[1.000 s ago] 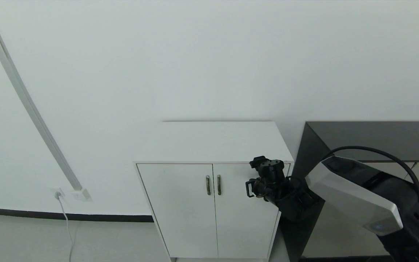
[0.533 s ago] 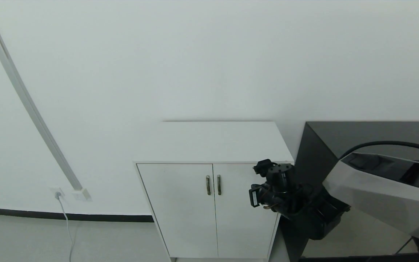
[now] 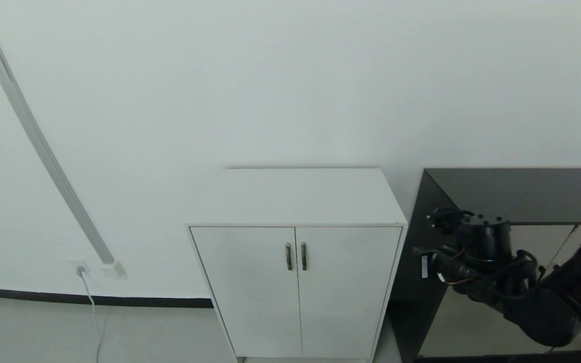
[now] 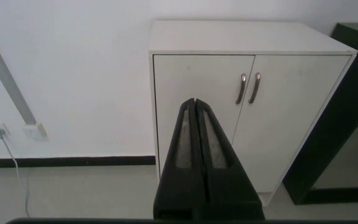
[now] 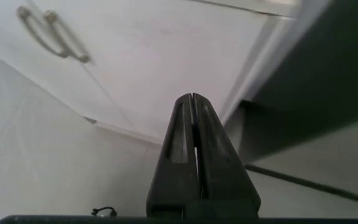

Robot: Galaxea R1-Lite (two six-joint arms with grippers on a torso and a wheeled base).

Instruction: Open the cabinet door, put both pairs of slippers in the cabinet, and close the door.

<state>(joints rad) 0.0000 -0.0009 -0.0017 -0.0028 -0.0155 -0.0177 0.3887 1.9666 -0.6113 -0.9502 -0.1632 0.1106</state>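
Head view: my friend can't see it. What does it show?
A white cabinet stands against a white wall, both doors shut, two handles in the middle. The right gripper hangs to its right, before a black unit.

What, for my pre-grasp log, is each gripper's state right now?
Left gripper: shut, holding nothing.
Right gripper: shut, holding nothing.

1. One white cabinet (image 3: 295, 196).
2. Two cabinet doors: left door (image 3: 245, 292), right door (image 3: 343, 292).
3. Two door handles: left handle (image 3: 288, 256), right handle (image 3: 303, 256).
4. One dark cabinet (image 3: 517, 191).
5. Two wall plates: plugged plate (image 3: 79, 267), neighbouring plate (image 3: 114, 270).
6. One cable (image 3: 94, 312).
7. One wall conduit (image 3: 33, 136).
8. Two grippers: left gripper (image 4: 194, 102), right gripper (image 5: 192, 98).
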